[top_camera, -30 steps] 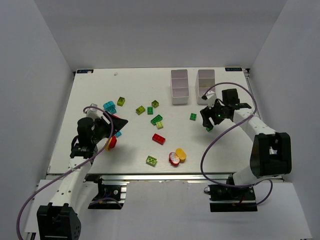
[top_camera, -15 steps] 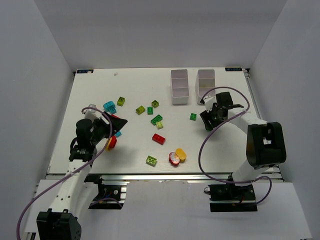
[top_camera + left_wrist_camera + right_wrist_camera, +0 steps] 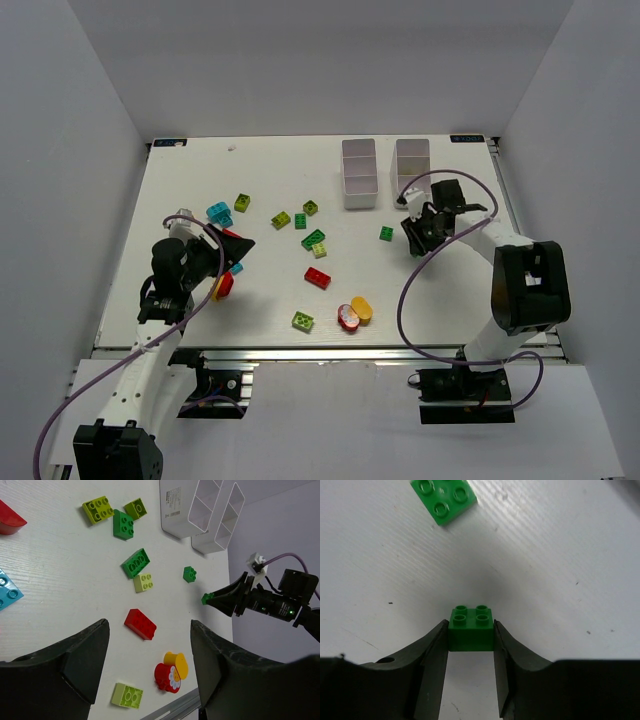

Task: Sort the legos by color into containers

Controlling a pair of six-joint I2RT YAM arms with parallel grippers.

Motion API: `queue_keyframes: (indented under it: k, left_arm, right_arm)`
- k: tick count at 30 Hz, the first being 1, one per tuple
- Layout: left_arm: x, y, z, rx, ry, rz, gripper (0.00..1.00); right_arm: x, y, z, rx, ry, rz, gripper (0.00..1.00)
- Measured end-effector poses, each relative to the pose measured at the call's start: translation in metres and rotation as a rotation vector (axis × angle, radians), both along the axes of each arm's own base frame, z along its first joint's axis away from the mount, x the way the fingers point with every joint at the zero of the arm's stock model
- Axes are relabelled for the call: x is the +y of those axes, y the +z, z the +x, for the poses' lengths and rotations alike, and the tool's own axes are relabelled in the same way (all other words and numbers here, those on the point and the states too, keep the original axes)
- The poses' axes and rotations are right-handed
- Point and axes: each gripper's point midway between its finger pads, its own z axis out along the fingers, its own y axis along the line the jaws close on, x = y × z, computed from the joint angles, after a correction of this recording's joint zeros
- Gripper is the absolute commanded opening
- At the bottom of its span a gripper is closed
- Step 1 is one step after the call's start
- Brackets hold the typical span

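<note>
Left wrist: red brick (image 3: 9, 519) and cyan brick (image 3: 7, 594) cut by left edge, bins (image 3: 175, 515) by top edge. Right wrist: far green brick (image 3: 443, 497) clipped at top. Top view: my left gripper (image 3: 236, 255) covers part of a red-yellow piece (image 3: 223, 287).

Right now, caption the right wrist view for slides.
Right hand grips a small green brick; second green brick lies beyond.

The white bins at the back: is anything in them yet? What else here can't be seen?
- Bins: top view, walls hide part of the floors; left wrist view, top edge cuts off the far compartments.
- Green brick in the right pincer: top view, the pincer covers it.
- Red piece and cyan brick: left wrist view, left edge cuts both off.
</note>
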Motion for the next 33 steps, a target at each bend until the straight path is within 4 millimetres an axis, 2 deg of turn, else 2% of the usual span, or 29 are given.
queue_keyframes:
  k: [4, 11, 13, 15, 18, 20, 22, 27, 33]
  left_arm:
    - [0.000, 0.000, 0.000, -0.002, 0.000, 0.000, 0.75]
    - [0.000, 0.000, 0.000, -0.002, 0.000, 0.000, 0.75]
    - [0.000, 0.000, 0.000, -0.003, 0.000, 0.000, 0.75]
    - [0.000, 0.001, 0.000, -0.006, 0.000, -0.001, 0.75]
    - [0.000, 0.002, -0.002, -0.015, 0.001, -0.001, 0.75]
    - [0.000, 0.001, -0.004, -0.019, 0.002, -0.002, 0.75]
    - [0.000, 0.000, -0.005, -0.016, 0.003, -0.004, 0.75]
    - [0.001, -0.001, -0.005, -0.011, 0.004, -0.003, 0.75]
    - [0.001, -0.002, -0.006, -0.004, 0.004, -0.003, 0.76]
  right_arm:
    - [0.013, 0.030, 0.022, -0.061, 0.032, 0.057, 0.00]
    - [0.039, 0.118, 0.085, -0.303, 0.031, 0.193, 0.00]
    - [0.042, 0.136, 0.098, -0.344, -0.004, 0.223, 0.00]
    - [0.043, 0.157, 0.121, -0.401, -0.060, 0.247, 0.00]
    - [0.041, 0.179, 0.161, -0.457, -0.170, 0.276, 0.00]
    - [0.038, 0.186, 0.186, -0.481, -0.239, 0.298, 0.00]
    - [0.033, 0.184, 0.201, -0.488, -0.296, 0.309, 0.00]
    - [0.025, 0.171, 0.224, -0.479, -0.383, 0.309, 0.00]
    - [0.021, 0.168, 0.246, -0.511, -0.429, 0.308, 0.00]
